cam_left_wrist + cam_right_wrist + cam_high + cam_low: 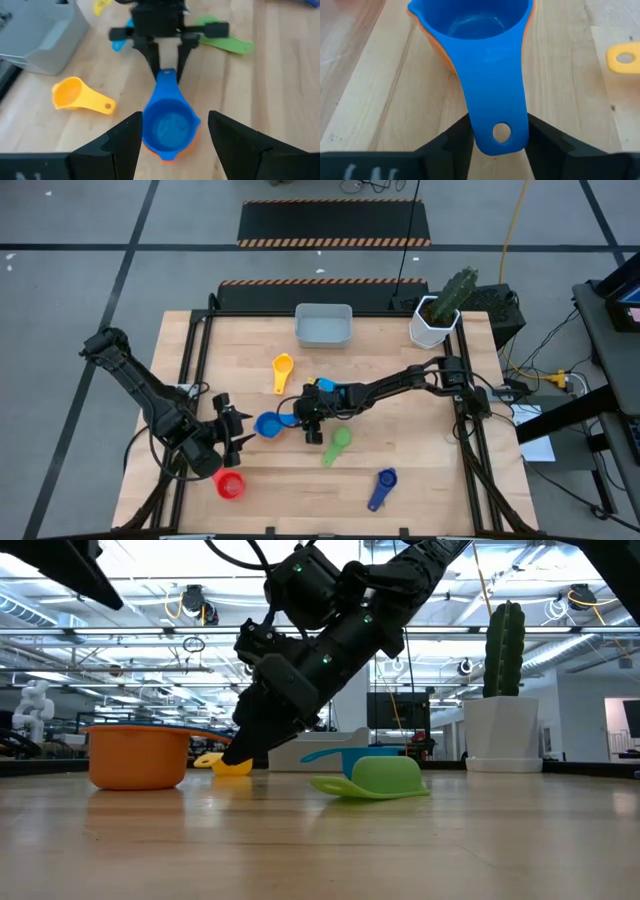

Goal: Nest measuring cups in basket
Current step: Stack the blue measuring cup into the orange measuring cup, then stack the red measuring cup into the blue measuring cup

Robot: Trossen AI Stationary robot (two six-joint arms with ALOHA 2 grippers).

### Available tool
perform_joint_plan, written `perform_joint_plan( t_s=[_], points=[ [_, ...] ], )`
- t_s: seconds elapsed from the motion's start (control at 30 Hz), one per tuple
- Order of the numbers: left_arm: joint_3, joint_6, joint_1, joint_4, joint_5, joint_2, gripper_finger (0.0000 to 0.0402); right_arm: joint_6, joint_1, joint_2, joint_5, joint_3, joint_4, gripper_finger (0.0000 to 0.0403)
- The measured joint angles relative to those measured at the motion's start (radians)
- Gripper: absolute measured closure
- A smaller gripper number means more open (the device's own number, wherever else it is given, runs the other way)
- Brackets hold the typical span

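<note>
A blue measuring cup (267,424) sits nested in the orange cup (135,758) on the table. My right gripper (500,145) is shut on the blue cup's handle. My left gripper (172,147) is open, pointing at the blue cup's bowl from above and not touching it. The yellow cup (282,370), green cup (337,445), red cup (230,485) and dark blue cup (382,488) lie loose on the table. A light blue cup (325,387) shows beside my right arm. The grey-blue basket (323,325) stands at the far edge. My right gripper pinches the blue cup's handle near its free end (495,112), by the hanging hole, between its two fingers (452,145). The fingers slant down from the table's right side and lie along the handle. The cup stays upright, nested in the orange cup on the table.
A white pot with a cactus (433,325) stands at the far right corner, next to the basket. The red cup lies just near-side of my left gripper, and the green cup just near-side of my right gripper. The wood between the basket and the cups is bare.
</note>
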Motion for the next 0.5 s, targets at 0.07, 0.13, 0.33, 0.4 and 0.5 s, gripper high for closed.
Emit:
perform_joint_plan(
  t_s=[0.07,0.13,0.33,0.4,0.5],
  points=[
    [0.0,-0.002,-0.007,0.0,0.046,0.0,0.0172,0.0,0.002,0.0,0.0,0.0,-0.001,0.0227],
    [0.0,-0.01,-0.018,0.0,0.108,0.0,0.0172,0.0,0.006,-0.007,0.0,0.0,-0.012,0.0209],
    [0.0,-0.038,-0.065,-0.004,0.301,0.0,0.0172,-0.007,0.014,-0.058,0.04,-0.001,-0.058,0.0166],
    [0.0,-0.042,-0.076,-0.007,0.357,0.0,0.0172,-0.015,0.018,-0.082,0.055,-0.001,-0.096,0.0158],
    [0.0,-0.053,-0.101,-0.01,0.39,0.0,0.0172,-0.022,0.025,-0.119,0.053,-0.001,-0.133,0.0154]
  ],
)
